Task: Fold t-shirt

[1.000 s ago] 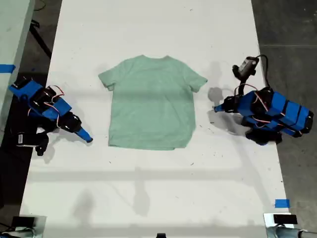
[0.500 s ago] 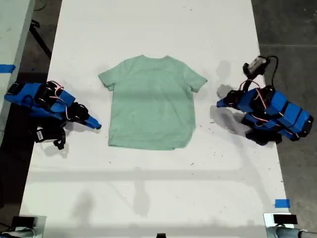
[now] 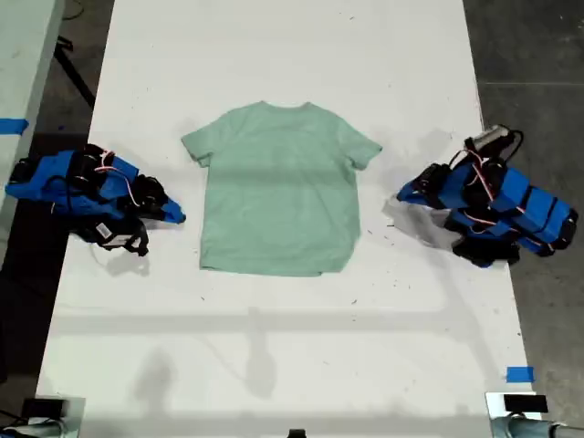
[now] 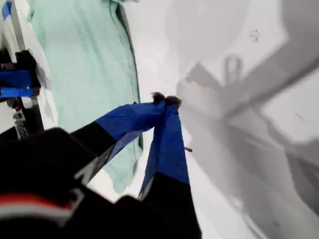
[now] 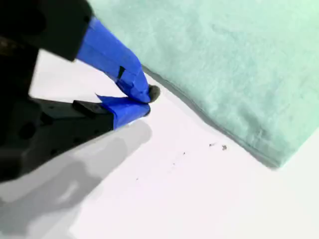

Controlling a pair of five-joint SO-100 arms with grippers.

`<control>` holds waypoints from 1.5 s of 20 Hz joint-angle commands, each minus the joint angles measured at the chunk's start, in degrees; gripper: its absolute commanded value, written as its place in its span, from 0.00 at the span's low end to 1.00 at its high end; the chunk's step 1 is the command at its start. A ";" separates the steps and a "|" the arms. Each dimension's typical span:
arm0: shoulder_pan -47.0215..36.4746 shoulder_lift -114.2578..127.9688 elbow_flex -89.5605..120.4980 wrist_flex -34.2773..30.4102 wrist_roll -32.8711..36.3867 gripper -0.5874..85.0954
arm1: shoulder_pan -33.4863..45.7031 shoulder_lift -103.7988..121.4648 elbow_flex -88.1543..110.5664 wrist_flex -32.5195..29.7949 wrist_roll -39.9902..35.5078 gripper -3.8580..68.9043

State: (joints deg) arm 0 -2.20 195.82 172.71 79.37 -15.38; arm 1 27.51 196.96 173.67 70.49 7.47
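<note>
1. At the exterior view's left edge, a blue tape strip (image 3: 11, 125), off the white tabletop (image 3: 292, 356).
2. My second gripper (image 3: 175, 216), fingers (image 5: 142, 89) pressed together on nothing, just beside the cloth's side edge, apparently not touching.
3. The t-shirt (image 3: 278, 187), flat at mid-tabletop, collar toward the exterior view's top, hem toward its bottom, long axis along that line.
4. My first gripper (image 3: 403, 195), fingers closed and empty, near the sleeve, apart from it.
5. A blue tape square (image 3: 519, 374) near the exterior view's bottom right corner.

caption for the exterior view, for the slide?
Mint-green t-shirt lying flat and unfolded on a white table, one blue SO-100 arm at each side, neither gripper touching the cloth.
</note>
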 commanded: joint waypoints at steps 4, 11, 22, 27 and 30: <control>-8.61 -6.59 -15.38 2.55 7.03 0.01 | 1.41 -10.55 -17.05 -0.62 -7.82 0.04; -18.11 -32.70 -39.20 3.25 17.93 0.01 | 5.98 -42.01 -45.00 -0.44 -17.31 0.04; -36.47 -73.04 -80.42 16.35 34.72 0.01 | 15.91 -80.68 -88.95 18.28 -29.97 0.05; -38.41 -75.32 -81.04 16.44 35.51 0.15 | 18.19 -87.10 -92.37 19.42 -38.14 0.41; -39.37 -75.76 -81.04 16.44 36.12 0.23 | 19.78 -89.91 -91.23 18.11 -43.15 0.55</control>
State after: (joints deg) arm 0 -40.17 120.15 95.01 95.54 20.21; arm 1 45.88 107.40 85.08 89.65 -32.70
